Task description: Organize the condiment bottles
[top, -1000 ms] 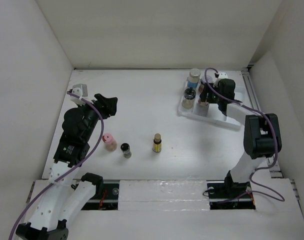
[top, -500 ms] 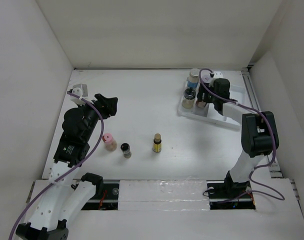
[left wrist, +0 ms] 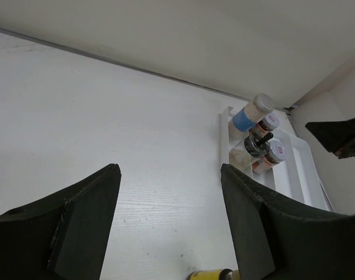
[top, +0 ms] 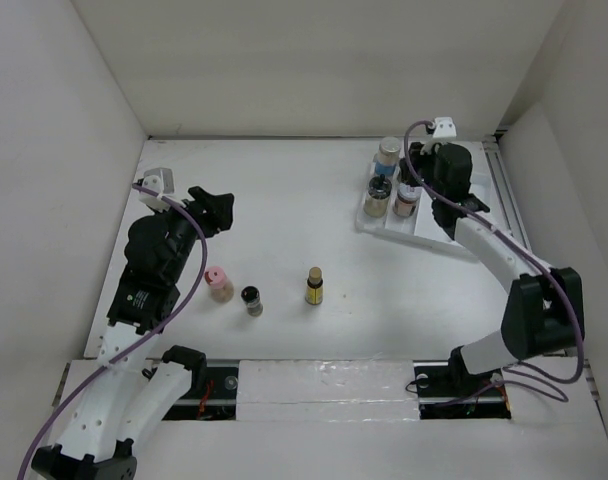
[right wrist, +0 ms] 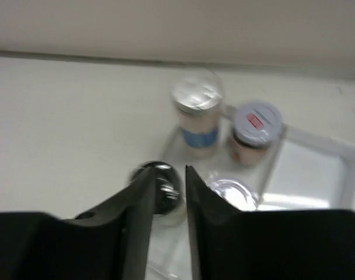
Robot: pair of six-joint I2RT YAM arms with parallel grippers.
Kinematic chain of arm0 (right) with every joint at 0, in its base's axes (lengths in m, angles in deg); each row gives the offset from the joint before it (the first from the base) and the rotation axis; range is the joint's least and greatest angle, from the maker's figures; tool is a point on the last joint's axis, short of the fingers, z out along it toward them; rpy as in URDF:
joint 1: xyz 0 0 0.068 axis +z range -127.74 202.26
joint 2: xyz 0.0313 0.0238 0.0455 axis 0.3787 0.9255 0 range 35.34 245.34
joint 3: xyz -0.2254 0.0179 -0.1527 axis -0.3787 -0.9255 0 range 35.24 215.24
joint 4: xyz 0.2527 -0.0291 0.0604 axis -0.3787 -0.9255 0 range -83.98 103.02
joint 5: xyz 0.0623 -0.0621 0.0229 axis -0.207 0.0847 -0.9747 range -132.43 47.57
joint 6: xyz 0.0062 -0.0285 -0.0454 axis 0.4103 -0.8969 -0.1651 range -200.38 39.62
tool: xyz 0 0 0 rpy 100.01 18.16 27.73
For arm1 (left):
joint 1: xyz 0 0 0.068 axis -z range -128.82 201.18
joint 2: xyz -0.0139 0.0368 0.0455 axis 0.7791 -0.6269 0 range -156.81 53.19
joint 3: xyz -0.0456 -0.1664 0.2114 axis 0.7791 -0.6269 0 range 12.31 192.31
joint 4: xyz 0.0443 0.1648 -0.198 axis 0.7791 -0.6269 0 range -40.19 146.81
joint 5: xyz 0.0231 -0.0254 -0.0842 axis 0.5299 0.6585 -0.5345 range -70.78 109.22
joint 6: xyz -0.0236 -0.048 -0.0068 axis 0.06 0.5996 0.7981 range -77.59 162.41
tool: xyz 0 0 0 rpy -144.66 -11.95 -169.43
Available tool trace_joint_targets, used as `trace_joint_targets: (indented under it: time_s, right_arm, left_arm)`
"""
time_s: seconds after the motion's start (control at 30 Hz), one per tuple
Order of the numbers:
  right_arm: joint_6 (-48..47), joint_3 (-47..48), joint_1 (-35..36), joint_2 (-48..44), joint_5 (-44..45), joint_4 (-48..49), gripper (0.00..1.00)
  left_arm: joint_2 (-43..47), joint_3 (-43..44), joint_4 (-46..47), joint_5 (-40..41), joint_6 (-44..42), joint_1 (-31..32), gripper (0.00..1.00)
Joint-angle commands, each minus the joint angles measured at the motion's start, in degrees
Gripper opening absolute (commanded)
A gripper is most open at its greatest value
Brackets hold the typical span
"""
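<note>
Bottles number seven in all. Three stand upright and apart on the bench (top: 284, 190) in a loose row near the arms: a pink-capped bottle (top: 218, 283), just beside it a black-capped bottle (top: 252, 299), and further right a yellow bottle (top: 314, 286) with a brown cap. The other four are packed two by two at the left end of the one white tray (top: 429, 232), at the far right.

From overhead I count a blue-labelled bottle (top: 388, 153), a dark-capped jar (top: 379, 195) and a pale-lidded jar (top: 407, 198); the right arm covers most of the fourth. The right wrist view, though blurred, shows it plainly: a red-and-white-capped jar (right wrist: 256, 125) beside the blue-labelled one. The left wrist view catches the same four from the side, and only a sliver of the yellow bottle at its bottom edge.

The right tool (right wrist: 169, 170) hangs over the tray, its fingers a little apart and gripping nothing. The left tool (left wrist: 169, 169) hovers over bare bench, spread wide and empty.
</note>
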Motion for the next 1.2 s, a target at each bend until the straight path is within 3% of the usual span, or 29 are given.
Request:
trace_joint_targets:
  time_s: [0.0, 0.07, 0.13, 0.17, 0.2, 0.23, 0.3, 0.37, 0.47, 0.73, 1.17]
  right_arm:
    - [-0.4, -0.17, 8.34, -5.56, -4.08, 3.51, 0.27]
    - [-2.51, 1.49, 13.53, -4.35, -9.86, 3.52, 0.18]
    - [-3.91, 6.58, 21.52, -0.76, -12.61, 1.42, 0.16]
    - [-5.31, 8.43, 23.99, 0.66, -14.19, -0.16, 0.21]
    - [-6.02, 10.36, 28.28, 2.24, -17.6, -1.04, 0.27]
    - [-6.64, 14.12, 30.23, 3.82, -18.85, -1.84, 0.42]
    - [-7.43, 17.48, 33.93, 8.48, -20.35, -4.29, 0.59]
    - [-8.22, 23.08, 38.59, 13.3, -21.06, -6.84, 0.77]
    - [-10.86, 30.29, 43.34, 17.88, -21.06, -13.87, 0.87]
    - [-15.69, 43.94, 51.95, 30.18, -18.25, -28.98, 0.96]
    - [-16.22, 54.5, 53.19, 42.85, -12.71, -31.47, 0.98]
  left_arm:
    - [-0.24, 0.84, 1.34, 3.11, 1.02, 0.12, 0.65]
    - [-0.24, 0.84, 0.03, 6.95, 3.56, 0.12, 0.65]
    - [0.46, 2.24, -2.06, 10.91, 5.4, 0.12, 0.65]
    - [1.25, 2.77, -3.21, 13.2, 7.76, 0.12, 0.65]
    - [1.25, 3.99, -4.44, 18.09, 8.83, 0.12, 0.65]
    - [3.17, 4.53, -5.67, 20.4, 9.8, 0.12, 0.65]
    - [5.55, 4.53, -6.39, 25.32, 11.29, 0.12, 0.65]
    - [8.79, 3.13, -5.86, 26.84, 11.3, 0.12, 0.67]
    - [11.26, 2.6, -5.86, 28.69, 11.3, 0.12, 0.71]
    - [13.29, 3.83, -6.4, 31.06, 11.3, 0.12, 0.77]
    - [14.53, 3.3, -5.25, 27.9, 10.25, 0.12, 0.77]
